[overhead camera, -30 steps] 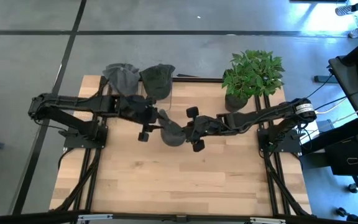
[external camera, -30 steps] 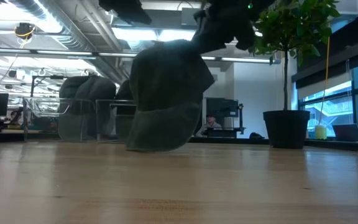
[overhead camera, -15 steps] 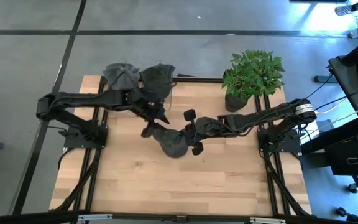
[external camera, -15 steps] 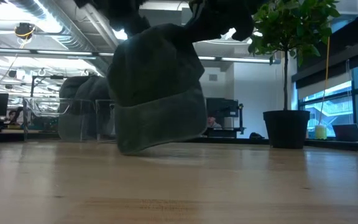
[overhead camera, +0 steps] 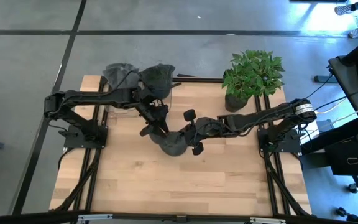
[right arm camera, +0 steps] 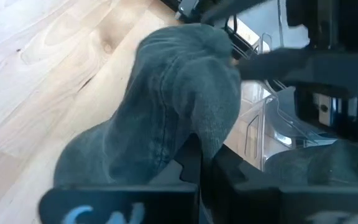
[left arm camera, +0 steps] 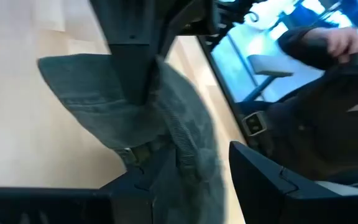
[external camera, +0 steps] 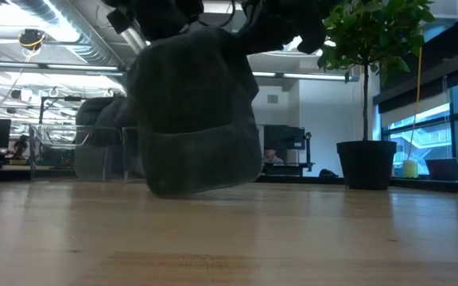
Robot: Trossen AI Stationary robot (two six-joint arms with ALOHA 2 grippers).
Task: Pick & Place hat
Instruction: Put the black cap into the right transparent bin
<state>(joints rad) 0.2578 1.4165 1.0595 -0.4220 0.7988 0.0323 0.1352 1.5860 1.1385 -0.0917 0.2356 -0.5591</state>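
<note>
A dark grey cloth hat (overhead camera: pixel 171 143) hangs over the middle of the table, its lower band (external camera: pixel 201 163) close above the wood in the low view. My right gripper (overhead camera: pixel 183 132) comes from the table's right and is shut on the hat (right arm camera: pixel 166 118). My left gripper (overhead camera: pixel 159 129) reaches in from the left, open, with a fold of the hat's edge (left arm camera: pixel 188 146) in the gap between its fingers (left arm camera: pixel 204 171). Whether the hat's bottom touches the table does not show. My right gripper pinches a bunched fold of the hat's cloth (right arm camera: pixel 207 134) between its two fingers, coming slanted downward from the table's right. The hat hangs below and in front of the fingers, slack and bulging. My left gripper has the hat's edge against one open finger (left arm camera: pixel 166 177); I cannot tell whether it touches.
Two more dark hats (overhead camera: pixel 122 77) (overhead camera: pixel 157 79) sit on a clear stand (overhead camera: pixel 169 94) at the table's far edge, behind the left arm. A potted plant (overhead camera: pixel 252 74) stands at the far right corner. Bare wood (overhead camera: pixel 179 180) spreads along the near half.
My left gripper has moved only a little, staying beside the hat. The hat, still held by the right gripper, has swung toward the near edge and turned, so its band now hangs about level instead of tilted.
</note>
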